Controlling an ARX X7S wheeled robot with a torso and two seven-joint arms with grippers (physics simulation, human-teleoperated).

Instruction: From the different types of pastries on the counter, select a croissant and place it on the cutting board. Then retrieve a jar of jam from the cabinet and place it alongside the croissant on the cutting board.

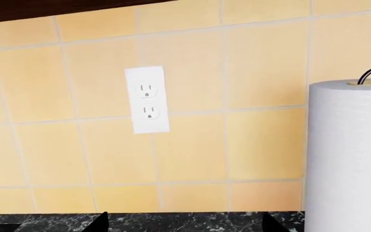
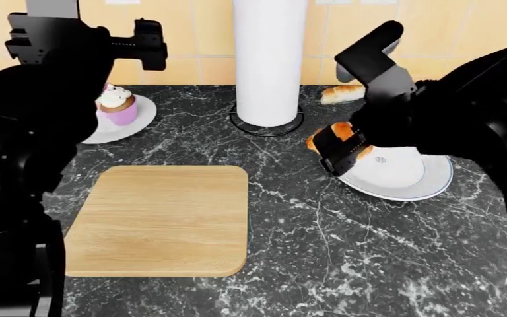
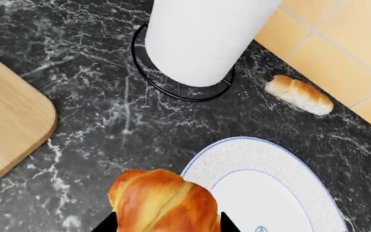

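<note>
The golden croissant [image 3: 163, 203] sits between the two dark fingertips of my right gripper [image 3: 167, 224], which is shut on it. In the head view the croissant [image 2: 340, 131] is at the left rim of a white plate [image 2: 412, 181]. The wooden cutting board [image 2: 158, 221] lies bare on the black marble counter [image 2: 324, 251], to the left of that gripper. My left gripper [image 1: 187, 225] is open with nothing in it, held high and facing the tiled wall. The pale bread roll [image 2: 342, 94] and the cupcake [image 2: 115, 104] are at the back. The jar of jam is out of view.
A tall paper-towel roll [image 2: 269, 59] on a wire stand rises behind the board, between both arms. The cupcake's plate [image 2: 139, 122] is at the back left. A wall outlet [image 1: 147, 99] faces the left wrist camera. A dark cabinet edge [image 1: 44, 9] runs above the tiles.
</note>
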